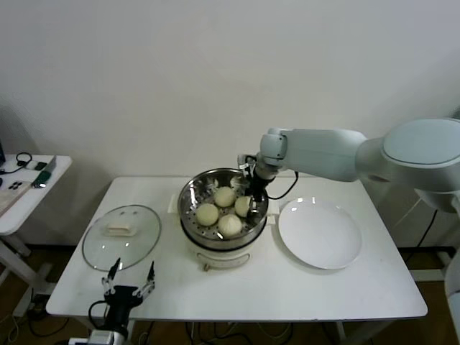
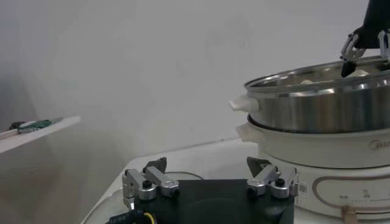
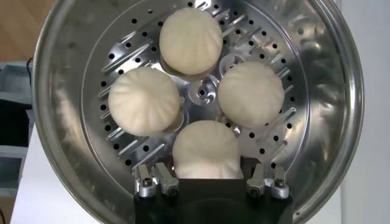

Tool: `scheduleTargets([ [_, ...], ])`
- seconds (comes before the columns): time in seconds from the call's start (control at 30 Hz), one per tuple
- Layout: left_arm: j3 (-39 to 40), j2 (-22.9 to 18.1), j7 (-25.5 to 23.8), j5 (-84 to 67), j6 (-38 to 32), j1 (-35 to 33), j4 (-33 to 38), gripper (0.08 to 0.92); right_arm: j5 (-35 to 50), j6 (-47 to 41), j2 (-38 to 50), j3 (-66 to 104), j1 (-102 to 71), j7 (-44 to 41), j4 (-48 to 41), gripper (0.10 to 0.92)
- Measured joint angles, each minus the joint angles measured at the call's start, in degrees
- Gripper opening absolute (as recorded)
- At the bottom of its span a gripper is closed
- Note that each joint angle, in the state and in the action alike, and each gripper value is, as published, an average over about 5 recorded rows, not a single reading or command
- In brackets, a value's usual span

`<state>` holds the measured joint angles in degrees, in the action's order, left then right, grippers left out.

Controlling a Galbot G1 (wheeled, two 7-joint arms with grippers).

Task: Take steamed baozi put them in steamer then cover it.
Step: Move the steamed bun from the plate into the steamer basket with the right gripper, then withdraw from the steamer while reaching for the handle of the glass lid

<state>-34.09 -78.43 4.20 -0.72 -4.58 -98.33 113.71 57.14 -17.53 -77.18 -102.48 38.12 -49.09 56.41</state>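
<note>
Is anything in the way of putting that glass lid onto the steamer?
Yes: the right hand is down inside the steamer, around a bun. Nothing lies between the lid and the steamer.
</note>
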Motion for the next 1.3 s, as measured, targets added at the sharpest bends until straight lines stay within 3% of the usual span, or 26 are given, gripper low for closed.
scheduleTargets([
  [0.23, -0.01, 0.08, 0.01, -0.02, 0.00, -0.14, 0.01, 0.823, -0.41, -0.13, 0.06, 0.29, -0.31, 0.29, -0.51, 0.717],
  [0.5, -0.01, 0.09, 0.04, -0.02, -0.04, -0.22, 0.07, 0.823, -0.48, -0.44, 0.45, 0.70, -0.21, 0.32, -0.15, 0.818],
  [0.97, -0.13, 0.05, 0.28, 0.13, -0.07, -0.10, 0.28, 0.823, 1.05, 0.69, 3.39, 3.88, 2.20, -1.03, 1.54, 0.823],
  [1.3, -0.12, -0.04, 0.92, 1.00, -0.11, 0.26, 0.68, 0.823, 3.51, 8.81, 13.72, 10.23, 1.44, 8.54, 7.54, 0.823],
])
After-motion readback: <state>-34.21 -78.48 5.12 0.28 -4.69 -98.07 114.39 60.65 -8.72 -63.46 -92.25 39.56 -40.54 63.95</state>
